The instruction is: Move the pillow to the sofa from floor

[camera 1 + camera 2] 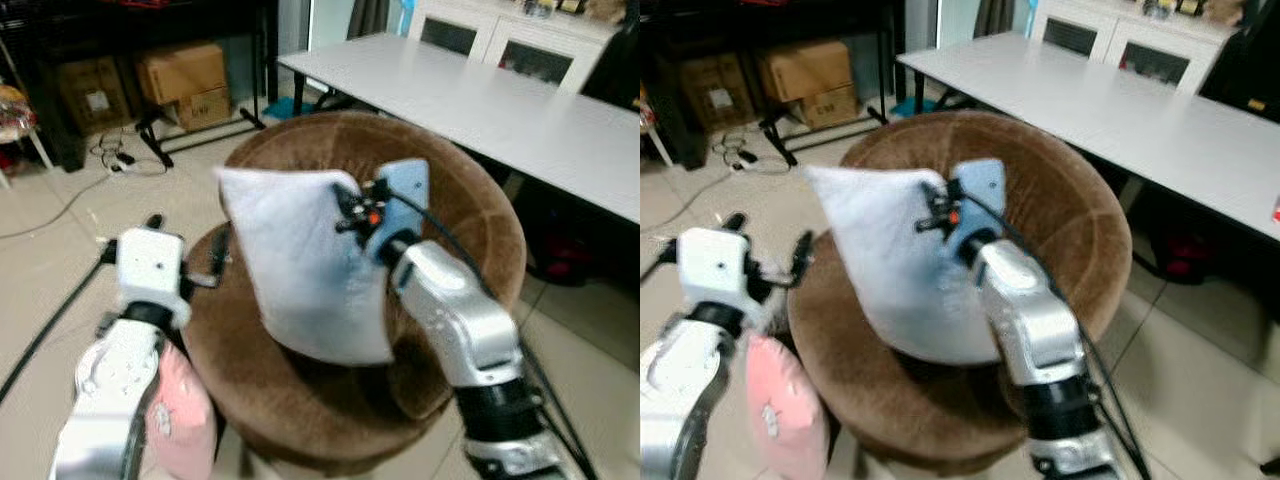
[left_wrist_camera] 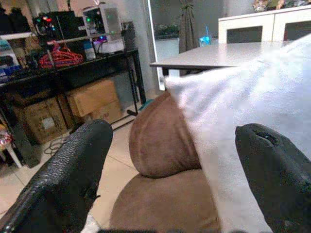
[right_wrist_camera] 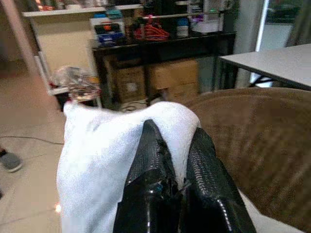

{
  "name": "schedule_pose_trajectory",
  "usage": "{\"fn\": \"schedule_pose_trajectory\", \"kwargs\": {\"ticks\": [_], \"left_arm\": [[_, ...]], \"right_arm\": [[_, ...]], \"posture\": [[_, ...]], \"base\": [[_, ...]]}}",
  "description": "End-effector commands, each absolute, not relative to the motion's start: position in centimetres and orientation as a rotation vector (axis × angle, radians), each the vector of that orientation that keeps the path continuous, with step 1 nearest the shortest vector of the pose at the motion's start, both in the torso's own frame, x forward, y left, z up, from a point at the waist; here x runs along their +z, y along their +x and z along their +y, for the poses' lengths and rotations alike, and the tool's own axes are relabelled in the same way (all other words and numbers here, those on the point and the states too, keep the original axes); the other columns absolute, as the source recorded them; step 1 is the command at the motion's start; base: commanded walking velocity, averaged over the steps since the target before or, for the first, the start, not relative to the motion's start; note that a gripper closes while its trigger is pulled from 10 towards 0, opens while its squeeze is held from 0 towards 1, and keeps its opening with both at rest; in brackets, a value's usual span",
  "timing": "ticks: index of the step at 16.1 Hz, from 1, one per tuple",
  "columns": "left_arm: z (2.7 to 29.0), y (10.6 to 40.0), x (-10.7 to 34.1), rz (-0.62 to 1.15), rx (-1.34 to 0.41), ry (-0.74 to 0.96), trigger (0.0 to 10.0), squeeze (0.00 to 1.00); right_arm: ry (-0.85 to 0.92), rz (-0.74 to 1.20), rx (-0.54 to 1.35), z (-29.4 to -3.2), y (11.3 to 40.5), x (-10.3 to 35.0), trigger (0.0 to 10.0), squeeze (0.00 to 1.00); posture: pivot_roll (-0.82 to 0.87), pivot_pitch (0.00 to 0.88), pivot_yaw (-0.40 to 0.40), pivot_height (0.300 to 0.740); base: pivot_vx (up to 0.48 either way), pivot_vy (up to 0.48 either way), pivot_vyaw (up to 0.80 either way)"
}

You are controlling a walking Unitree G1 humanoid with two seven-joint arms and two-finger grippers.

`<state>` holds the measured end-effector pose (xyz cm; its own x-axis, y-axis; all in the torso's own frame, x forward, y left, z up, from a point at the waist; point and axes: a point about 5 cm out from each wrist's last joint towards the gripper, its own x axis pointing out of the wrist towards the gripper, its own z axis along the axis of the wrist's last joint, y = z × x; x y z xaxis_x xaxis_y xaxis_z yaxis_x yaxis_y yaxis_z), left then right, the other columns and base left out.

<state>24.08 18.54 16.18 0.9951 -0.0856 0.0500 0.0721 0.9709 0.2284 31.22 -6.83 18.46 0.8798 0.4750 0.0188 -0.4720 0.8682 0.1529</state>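
Right wrist view showed our right end effector (image 3: 181,182) w/ both black fingers pinched tight on a fold of the white pillow (image 1: 300,265), so we had it clamped by its upper edge. From the head cams the pillow hung off the floor, over the seat of the round brown sofa chair (image 1: 470,215), its lower corner near or maybe touching the cushion; we couldn't tell which. Our left end effector (image 2: 180,160) sat just beside the pillow's left edge w/ fingers spread wide, gripping nothing. A pink pillow (image 1: 180,420) lay low by the left arm, next to the chair base. A white tabletop (image 1: 520,110) stood behind the chair, and cardboard boxes (image 1: 185,80) sat under a dark shelf farther back. We judged the task nearly done: best approach was to lower the right arm until the pillow's weight rests on the seat, lean it toward the backrest, then release, keeping the left arm clear so nothing snags.
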Motion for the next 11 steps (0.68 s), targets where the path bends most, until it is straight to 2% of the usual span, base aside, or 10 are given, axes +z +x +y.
{"fn": "schedule_pose_trajectory", "kwargs": {"ticks": [1,11], "left_arm": [[18.46,23.88,16.45,-0.069,-0.084,0.239,10.0,0.00],[18.53,23.66,16.32,-0.065,-0.088,0.232,10.0,0.00]], "right_arm": [[0.158,-0.045,0.520,-6.51,31.11,19.94,10.0,0.00],[0.134,-0.036,0.554,-5.89,30.87,19.73,10.0,0.00]], "posture": [[0.04,0.000,-0.064,0.740],[0.04,0.000,-0.070,0.740]], "base": [[0.289,0.000,0.00],[0.314,0.000,0.00]]}}
